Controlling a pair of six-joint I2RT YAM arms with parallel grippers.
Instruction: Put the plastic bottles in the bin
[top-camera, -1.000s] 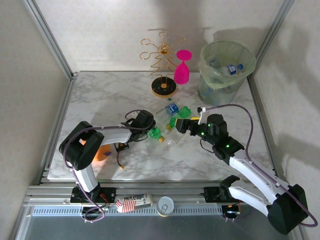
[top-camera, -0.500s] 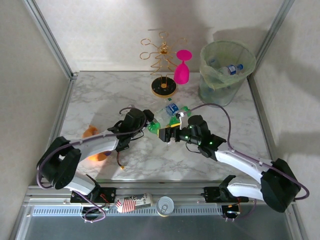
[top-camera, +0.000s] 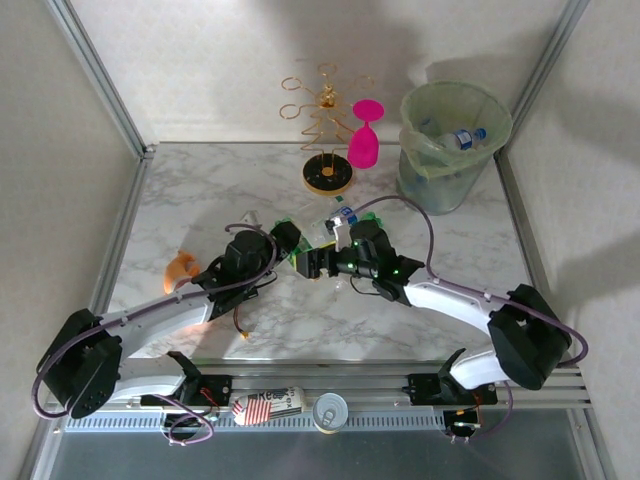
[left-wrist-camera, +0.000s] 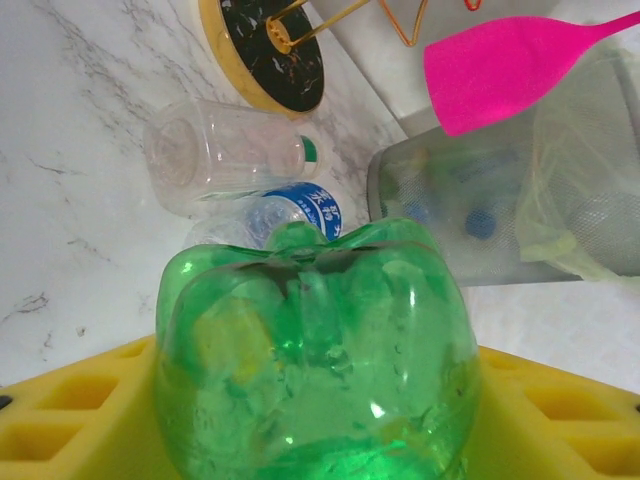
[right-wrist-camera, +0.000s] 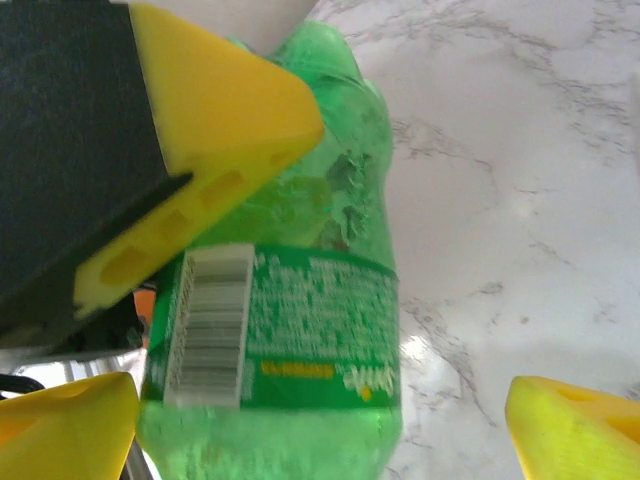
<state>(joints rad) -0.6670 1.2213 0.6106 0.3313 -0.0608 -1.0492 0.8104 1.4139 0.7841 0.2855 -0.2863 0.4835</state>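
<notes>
Hard to pick out the green bottle (right-wrist-camera: 290, 300) from overhead: buried between both grippers at table centre. Seen base-on from the left wrist, filling the lower frame and cut off at the bottom edge. Clamped there by the left gripper (top-camera: 287, 243), jaws a little over half open, yellow pads (left-wrist-camera: 70, 420) pressed to either side. Straddled too by the right gripper (top-camera: 318, 262), spread wide and gripping nothing (one fingertip (right-wrist-camera: 60, 425) close by the label at 7 o'clock, the other well clear at 5 o'clock). Cut off below the label in the right wrist view.

On that green label (right-wrist-camera: 290, 325): a barcode (right-wrist-camera: 210, 320), white small print too fine to read, and white wording upside down, seemingly "Sprite".

Toward 12 o'clock from the left wrist, a clear bottle (left-wrist-camera: 225, 150) lying on the marble (left-wrist-camera: 70, 200), and just beside it a blue-labelled bottle (left-wrist-camera: 295, 205) with white characters, illegible.

Standing at 1 o'clock on the table, the bin (top-camera: 500, 118), contents blurred by its pale bag; a blue-capped bottle (top-camera: 462, 138) just discernible inside. At its 9 o'clock, the pink glass (top-camera: 364, 135).
</notes>
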